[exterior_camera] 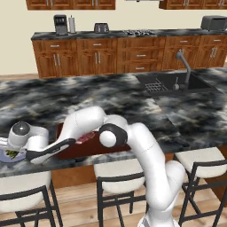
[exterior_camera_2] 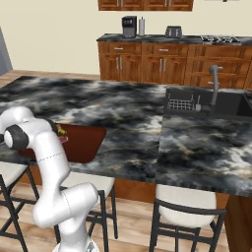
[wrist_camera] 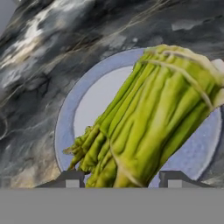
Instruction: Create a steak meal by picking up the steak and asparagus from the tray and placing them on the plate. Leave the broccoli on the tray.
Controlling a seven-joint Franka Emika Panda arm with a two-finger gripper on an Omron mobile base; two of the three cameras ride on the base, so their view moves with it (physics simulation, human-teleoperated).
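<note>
In the hand view the asparagus (wrist_camera: 148,118), a bundle of green stalks, lies between my gripper's (wrist_camera: 123,179) fingertips, which are open around it. It sits on the pale blue-grey plate (wrist_camera: 65,122). In the left base view the plate (exterior_camera: 3,156) lies at the counter's near left edge under my hand, with a bit of asparagus (exterior_camera: 12,154) showing. The steak (exterior_camera: 84,138) lies on the reddish-brown tray (exterior_camera: 88,150) to the right of the plate, partly behind my forearm. A small green lump, the broccoli (exterior_camera_2: 60,130), peeks out on the tray (exterior_camera_2: 83,142) beside my arm.
The dark marble island counter (exterior_camera: 111,97) stretches away, with a sink and faucet (exterior_camera: 181,66) at the far right. Stools (exterior_camera: 115,177) stand under the counter's near edge. Wooden cabinets line the back wall.
</note>
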